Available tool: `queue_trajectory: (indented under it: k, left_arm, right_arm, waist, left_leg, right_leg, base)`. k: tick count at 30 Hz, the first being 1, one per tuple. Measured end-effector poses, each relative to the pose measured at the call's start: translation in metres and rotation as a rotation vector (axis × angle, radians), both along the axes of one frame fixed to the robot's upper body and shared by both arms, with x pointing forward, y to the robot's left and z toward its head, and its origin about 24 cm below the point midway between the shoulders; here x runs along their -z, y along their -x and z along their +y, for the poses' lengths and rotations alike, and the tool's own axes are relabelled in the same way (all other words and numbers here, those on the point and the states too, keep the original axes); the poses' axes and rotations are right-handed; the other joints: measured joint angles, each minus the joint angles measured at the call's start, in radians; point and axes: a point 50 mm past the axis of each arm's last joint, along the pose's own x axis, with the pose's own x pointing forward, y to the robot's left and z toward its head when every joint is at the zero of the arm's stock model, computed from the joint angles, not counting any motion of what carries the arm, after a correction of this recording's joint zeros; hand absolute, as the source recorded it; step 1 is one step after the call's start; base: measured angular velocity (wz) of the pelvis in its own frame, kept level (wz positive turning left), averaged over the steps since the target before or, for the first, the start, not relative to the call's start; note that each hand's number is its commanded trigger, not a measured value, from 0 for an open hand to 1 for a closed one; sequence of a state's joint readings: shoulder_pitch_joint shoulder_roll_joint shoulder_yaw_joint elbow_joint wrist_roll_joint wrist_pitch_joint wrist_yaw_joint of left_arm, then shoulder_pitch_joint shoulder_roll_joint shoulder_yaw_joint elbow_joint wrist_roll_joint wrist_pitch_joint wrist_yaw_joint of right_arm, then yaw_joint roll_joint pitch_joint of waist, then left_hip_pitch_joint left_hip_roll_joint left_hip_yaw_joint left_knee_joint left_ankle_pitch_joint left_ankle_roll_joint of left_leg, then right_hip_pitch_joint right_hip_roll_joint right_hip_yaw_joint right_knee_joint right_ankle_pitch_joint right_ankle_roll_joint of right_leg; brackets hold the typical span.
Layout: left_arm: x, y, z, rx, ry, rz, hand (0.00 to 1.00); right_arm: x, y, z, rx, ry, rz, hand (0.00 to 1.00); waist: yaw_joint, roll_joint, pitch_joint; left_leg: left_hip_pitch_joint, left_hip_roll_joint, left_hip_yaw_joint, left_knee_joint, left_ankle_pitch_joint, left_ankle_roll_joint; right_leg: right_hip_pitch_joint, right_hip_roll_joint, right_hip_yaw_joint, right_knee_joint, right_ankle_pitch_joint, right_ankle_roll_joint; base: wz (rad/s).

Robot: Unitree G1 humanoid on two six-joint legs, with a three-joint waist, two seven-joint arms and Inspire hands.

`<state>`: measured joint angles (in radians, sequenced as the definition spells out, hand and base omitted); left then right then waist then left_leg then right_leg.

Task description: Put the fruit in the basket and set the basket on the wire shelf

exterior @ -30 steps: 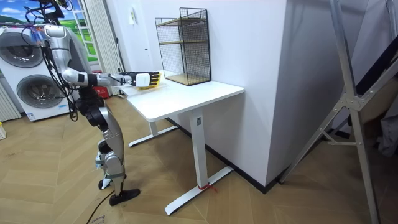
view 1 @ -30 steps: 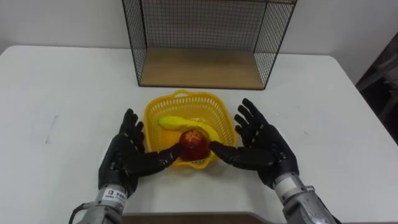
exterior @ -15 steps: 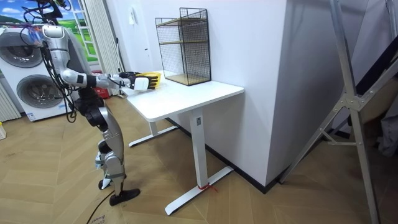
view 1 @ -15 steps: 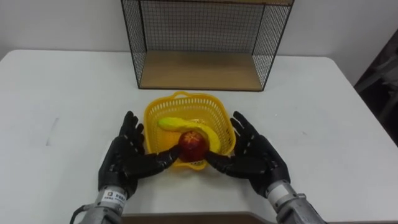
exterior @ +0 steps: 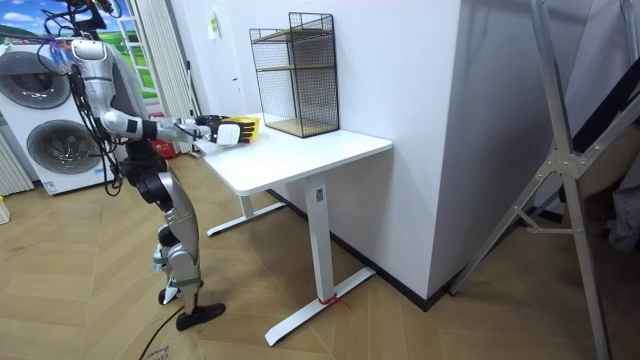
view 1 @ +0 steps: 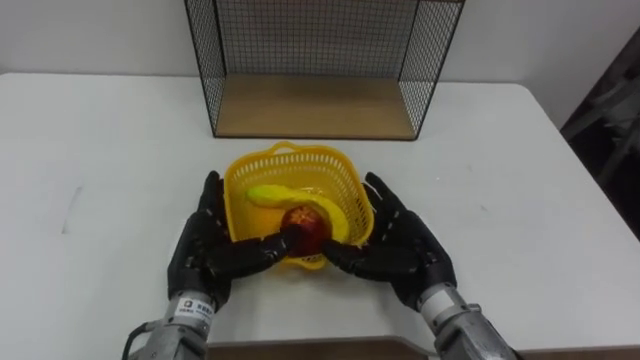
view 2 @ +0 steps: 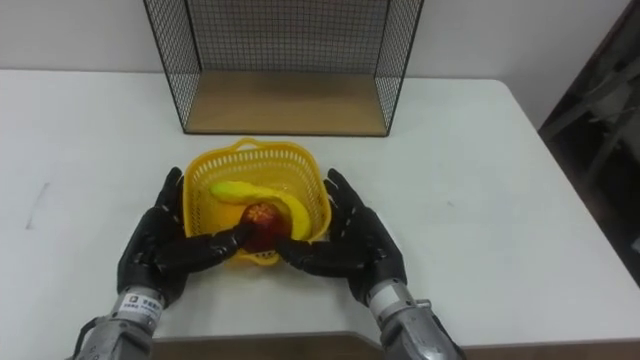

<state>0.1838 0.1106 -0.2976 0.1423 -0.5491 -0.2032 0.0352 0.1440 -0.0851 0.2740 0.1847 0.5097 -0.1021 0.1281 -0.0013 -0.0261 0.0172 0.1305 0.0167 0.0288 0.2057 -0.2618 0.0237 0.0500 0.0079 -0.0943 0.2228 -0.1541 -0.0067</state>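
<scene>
Flat-fingered left hand [view 1: 205, 250] and right hand [view 1: 400, 245] press the yellow plastic basket [view 1: 296, 153] at nine and three o'clock; with nothing hooked, it may slip.

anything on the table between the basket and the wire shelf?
Nothing. Just bare table between the basket and the wire shelf, in both eye views.
</scene>
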Motion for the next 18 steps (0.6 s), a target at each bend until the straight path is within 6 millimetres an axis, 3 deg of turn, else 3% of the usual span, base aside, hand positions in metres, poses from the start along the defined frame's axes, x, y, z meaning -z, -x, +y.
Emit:
queue_trajectory:
  k: [6, 12, 18]
  left_arm:
    - [-0.002, -0.002, -0.007, 0.016, 0.01, -0.003, 0.0]
    - [-0.003, -0.003, -0.017, 0.017, 0.026, 0.005, 0.0]
    - [-0.009, -0.011, -0.023, 0.032, 0.027, -0.021, 0.0]
  right_arm:
    - [-0.002, -0.003, 0.0, 0.041, 0.017, -0.005, 0.0]
    - [-0.005, -0.007, -0.002, 0.1, 0.038, -0.009, 0.0]
    - [-0.01, -0.011, -0.004, 0.133, 0.038, -0.038, 0.0]
  waist:
    - [-0.029, 0.015, 0.004]
    - [-0.052, 0.029, -0.0026]
    - [-0.056, 0.026, 0.0]
  left_leg:
    - [0.004, 0.001, 0.013, 0.007, 0.0, 0.0]
    - [0.004, 0.003, 0.027, 0.0, 0.0, 0.0]
    - [0.013, 0.006, 0.049, 0.0, 0.0, 0.0]
  right_leg:
    - [-0.002, 0.002, 0.014, 0.0, 0.0, 0.0]
    - [-0.013, 0.006, 0.022, 0.005, 0.001, 0.0]
    - [-0.018, 0.009, 0.038, 0.016, 0.001, -0.001]
  base:
    - [-0.06]
    - [-0.08]
    - [-0.1]
